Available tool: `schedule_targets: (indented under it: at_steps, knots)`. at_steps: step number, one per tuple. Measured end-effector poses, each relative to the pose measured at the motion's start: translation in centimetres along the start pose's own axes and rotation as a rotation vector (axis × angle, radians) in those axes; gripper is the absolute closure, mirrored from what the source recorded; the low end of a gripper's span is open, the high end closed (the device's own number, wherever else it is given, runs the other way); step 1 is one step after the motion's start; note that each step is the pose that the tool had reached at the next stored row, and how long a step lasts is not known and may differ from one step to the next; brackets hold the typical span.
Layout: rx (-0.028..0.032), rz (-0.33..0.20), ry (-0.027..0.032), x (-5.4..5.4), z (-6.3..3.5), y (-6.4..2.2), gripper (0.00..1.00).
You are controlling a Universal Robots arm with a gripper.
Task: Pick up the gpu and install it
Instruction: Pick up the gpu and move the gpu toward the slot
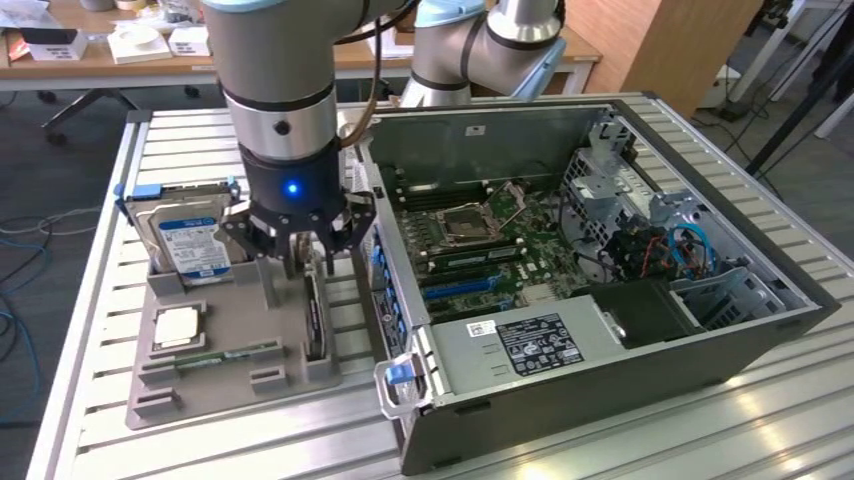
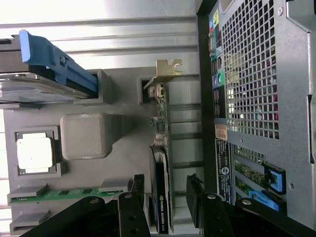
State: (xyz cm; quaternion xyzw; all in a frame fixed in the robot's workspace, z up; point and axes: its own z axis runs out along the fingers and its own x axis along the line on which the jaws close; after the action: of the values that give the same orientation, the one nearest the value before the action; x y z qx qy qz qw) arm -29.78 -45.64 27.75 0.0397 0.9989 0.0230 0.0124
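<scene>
You have not started the lift yet. The gripper (image 1: 304,250) hangs part open with nothing in it, its 2 fingers (image 2: 134,205) spread on either side of the gpu (image 2: 160,173). The gpu stands on its long edge in a slot of the grey tray (image 1: 227,300), directly under the gripper, between the fingers and apart from both. Its silvery bracket (image 2: 168,69) is at the end of the card furthest from the fingers.

So 0 of the task's steps are done, as far as the pictures show: the gpu is still seated in the tray, ungripped and unlifted, and the install into the open computer case (image 1: 667,390), just beside the gripper on the bench (image 1: 667,440), is all still to do. On the gripper's other side, the hard drive (image 1: 187,240), the processor chip (image 1: 178,328) and the green memory stick (image 1: 227,356) sit in their own places in the tray.

Some things you cannot settle from here. In the exterior view the gripper covers the top of the gpu, so how far down the fingertips reach along its faces is hard to judge. In the wrist view the near end of the card runs off the frame behind the fingers. Inside the case, the slot meant for the gpu is hard to pick out among the boards and cables, and the case's rear opening for the bracket is not clear either.
</scene>
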Motion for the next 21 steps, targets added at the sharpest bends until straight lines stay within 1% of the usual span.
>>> schedule_targets:
  at_steps: [17,19,21]
  knots:
    - [0.0002,0.0,0.0013,0.1,3.07,-0.14,0.53]
    - [0.0002,0.0,0.0015,0.1,3.35,-0.16,0.53]
    - [0.0003,0.0,0.0018,0.1,3.37,-0.16,0.53]
